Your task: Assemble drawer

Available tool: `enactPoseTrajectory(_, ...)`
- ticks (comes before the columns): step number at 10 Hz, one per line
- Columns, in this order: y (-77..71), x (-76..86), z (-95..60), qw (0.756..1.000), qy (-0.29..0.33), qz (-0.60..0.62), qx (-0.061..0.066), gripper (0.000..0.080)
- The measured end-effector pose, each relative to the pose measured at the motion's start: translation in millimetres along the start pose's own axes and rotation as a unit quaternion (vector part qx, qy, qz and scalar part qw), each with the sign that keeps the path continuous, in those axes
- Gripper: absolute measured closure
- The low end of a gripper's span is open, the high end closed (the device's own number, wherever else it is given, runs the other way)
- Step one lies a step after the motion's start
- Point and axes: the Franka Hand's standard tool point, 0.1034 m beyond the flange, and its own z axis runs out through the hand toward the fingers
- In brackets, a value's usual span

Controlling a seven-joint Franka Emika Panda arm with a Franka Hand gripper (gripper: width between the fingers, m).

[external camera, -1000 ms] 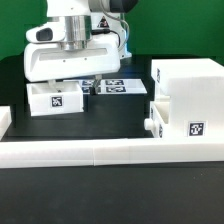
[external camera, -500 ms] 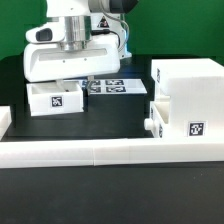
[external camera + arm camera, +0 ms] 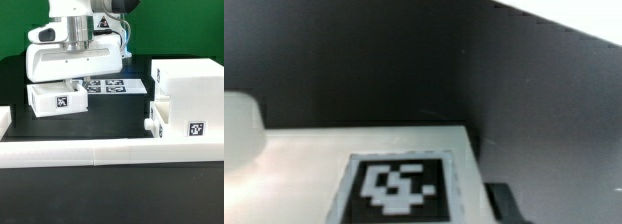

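A small white tray (image 3: 57, 99) with a square tag lies on the dark table at the exterior view's left, slightly tilted. My gripper (image 3: 72, 82) stands right over its right wall, fingertips hidden behind the hand and tray. In the wrist view the tray's tagged white face (image 3: 393, 185) fills the space by one dark finger (image 3: 502, 200), so the gripper looks shut on the tray. The tall white box housing (image 3: 190, 85) stands at the right. A second tray's knob (image 3: 148, 125) sticks out of its left side.
The marker board (image 3: 108, 86) lies flat on the table behind the tray. A long low white border rail (image 3: 100, 152) runs along the front, with a short end piece (image 3: 4, 120) at the far left.
The hand has shifted slightly over the tray. The tray has tilted and turned a little from its earlier level pose.
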Motion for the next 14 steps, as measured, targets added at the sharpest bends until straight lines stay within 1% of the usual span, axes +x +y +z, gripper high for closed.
enactPoseTrajectory(2,-3.2,5.8,-4.5,1.0,0.0,-0.007,0.002,0.0758)
enactPoseTrajectory(3,-7.2,11.7,-9.1,1.0,-0.001,-0.027,0.003,0.0758)
enactPoseTrajectory(4,-11.4,22.9,-17.0,0.998,-0.009,-0.065,0.01,0.0758)
enactPoseTrajectory(5,-12.2,36.5,-23.5,0.995,-0.025,-0.094,0.024,0.0757)
enactPoseTrajectory(6,-11.2,55.2,-28.3,0.992,-0.033,-0.119,0.034,0.0757)
enactPoseTrajectory(8,-14.9,77.7,-33.6,0.987,-0.045,-0.146,0.043,0.0757)
enactPoseTrajectory(9,-14.1,90.2,-35.5,0.982,-0.057,-0.176,0.047,0.0757)
enactPoseTrajectory(10,-12.1,91.3,-33.8,0.981,-0.051,-0.182,0.044,0.0757)
enactPoseTrajectory(12,-12.6,88.7,-32.5,0.975,-0.051,-0.211,0.046,0.0757)
enactPoseTrajectory(13,-12.1,88.2,-32.0,0.964,-0.049,-0.257,0.049,0.0757)
enactPoseTrajectory(14,-8.8,89.1,-30.5,0.942,-0.041,-0.329,0.046,0.0757)
